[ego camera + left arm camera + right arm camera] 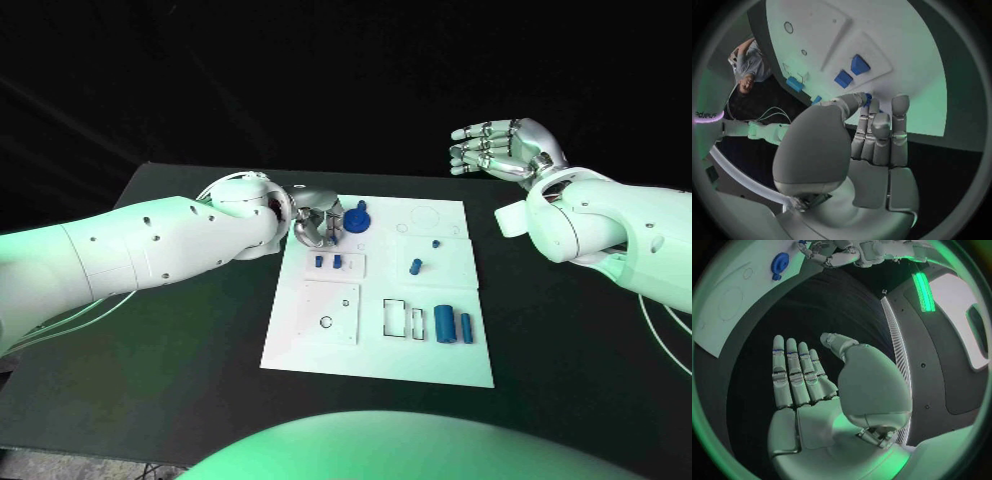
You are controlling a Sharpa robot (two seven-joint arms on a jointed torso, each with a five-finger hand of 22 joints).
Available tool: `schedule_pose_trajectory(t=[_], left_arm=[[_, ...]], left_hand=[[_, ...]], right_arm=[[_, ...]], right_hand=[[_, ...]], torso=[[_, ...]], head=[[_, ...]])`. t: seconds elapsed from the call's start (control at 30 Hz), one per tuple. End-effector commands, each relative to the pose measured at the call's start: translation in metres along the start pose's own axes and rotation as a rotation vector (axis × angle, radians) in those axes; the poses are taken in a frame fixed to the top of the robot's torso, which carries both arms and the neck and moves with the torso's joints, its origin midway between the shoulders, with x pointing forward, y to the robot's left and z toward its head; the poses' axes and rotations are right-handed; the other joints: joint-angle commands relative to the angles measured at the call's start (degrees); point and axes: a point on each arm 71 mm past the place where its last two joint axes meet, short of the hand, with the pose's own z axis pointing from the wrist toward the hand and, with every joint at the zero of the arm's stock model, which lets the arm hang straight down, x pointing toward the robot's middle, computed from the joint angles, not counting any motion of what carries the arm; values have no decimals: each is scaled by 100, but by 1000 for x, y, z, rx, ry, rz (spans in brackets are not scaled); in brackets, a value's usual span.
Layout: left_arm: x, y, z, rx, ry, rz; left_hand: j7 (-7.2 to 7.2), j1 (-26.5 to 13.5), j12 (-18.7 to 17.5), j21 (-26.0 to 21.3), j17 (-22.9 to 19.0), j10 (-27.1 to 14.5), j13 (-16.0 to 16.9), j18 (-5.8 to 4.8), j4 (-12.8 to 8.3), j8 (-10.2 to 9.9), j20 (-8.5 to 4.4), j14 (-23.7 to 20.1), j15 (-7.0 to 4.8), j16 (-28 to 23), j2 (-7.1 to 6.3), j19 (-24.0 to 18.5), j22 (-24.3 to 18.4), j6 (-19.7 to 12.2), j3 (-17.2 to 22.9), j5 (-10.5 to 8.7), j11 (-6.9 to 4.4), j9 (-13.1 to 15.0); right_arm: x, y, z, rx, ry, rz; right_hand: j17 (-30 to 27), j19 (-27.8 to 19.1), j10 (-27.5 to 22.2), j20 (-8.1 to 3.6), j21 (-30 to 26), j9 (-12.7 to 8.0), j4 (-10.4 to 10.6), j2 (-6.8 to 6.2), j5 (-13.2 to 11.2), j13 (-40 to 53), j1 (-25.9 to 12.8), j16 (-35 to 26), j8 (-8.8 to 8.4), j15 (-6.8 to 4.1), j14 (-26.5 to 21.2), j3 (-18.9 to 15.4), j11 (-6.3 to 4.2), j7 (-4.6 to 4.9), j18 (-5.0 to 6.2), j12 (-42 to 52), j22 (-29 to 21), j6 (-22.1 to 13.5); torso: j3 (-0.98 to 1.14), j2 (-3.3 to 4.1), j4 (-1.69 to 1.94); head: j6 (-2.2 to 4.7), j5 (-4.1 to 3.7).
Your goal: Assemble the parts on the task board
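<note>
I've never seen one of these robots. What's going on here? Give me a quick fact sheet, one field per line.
Surface: black table
Board: white plate in the middle of the table
Parts: small blue pieces on the plate, including a round one at the far end and two cylinders near the right edge
Left hand: low over the plate's far left corner, fingers curled beside the round piece; whether it holds anything is unclear
Right hand: raised off to the right, fingers apart, holding nothing

We see the task board (433, 340) in the middle of the table (173, 380). On it, a round part (358, 218) lies near the far left corner, 2 small parts (327, 262) just before it, 2 cylinders lying flat toward the near right.
</note>
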Motion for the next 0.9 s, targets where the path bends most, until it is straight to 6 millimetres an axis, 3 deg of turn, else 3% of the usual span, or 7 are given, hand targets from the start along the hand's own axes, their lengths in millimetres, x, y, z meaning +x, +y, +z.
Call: schedule_pose_trajectory(t=[0.03,0.63,0.9], left_arm=[[4,0,0,0,39,7],[4,-2,0,11,34,6],[4,-3,1,19,24,0]], left_hand=[[1,-20,-21,-2,12,76,23,-37,-46,-20,12,22,0,31,34,-2,13,64,10,-10,-9,18],[-11,-49,-24,6,64,121,50,-37,-67,-26,7,52,-9,64,46,-5,23,117,-10,-18,-22,47],[-1,-162,-112,-8,67,89,61,-41,-36,-163,15,64,3,90,31,-5,20,2,-62,-40,-9,50]], right_arm=[[1,0,0,-3,9,5],[1,0,0,-3,10,6],[1,0,0,-3,10,7]], right_hand=[[-8,40,45,17,-39,-10,13,17,18,1,-41,-33,-37,-8,30,-30,8,290,51,-24,-9,43],[-18,39,45,20,-43,-17,14,21,18,1,-51,-49,-55,-3,32,-39,16,302,49,-39,-22,44],[-18,39,45,20,-43,-17,14,21,18,1,-51,-49,-55,-3,32,-39,16,302,49,-39,-22,44]], torso=[[-5,4,3],[-2,3,0],[0,5,-3]], head=[[0,0],[0,4],[0,-1]])
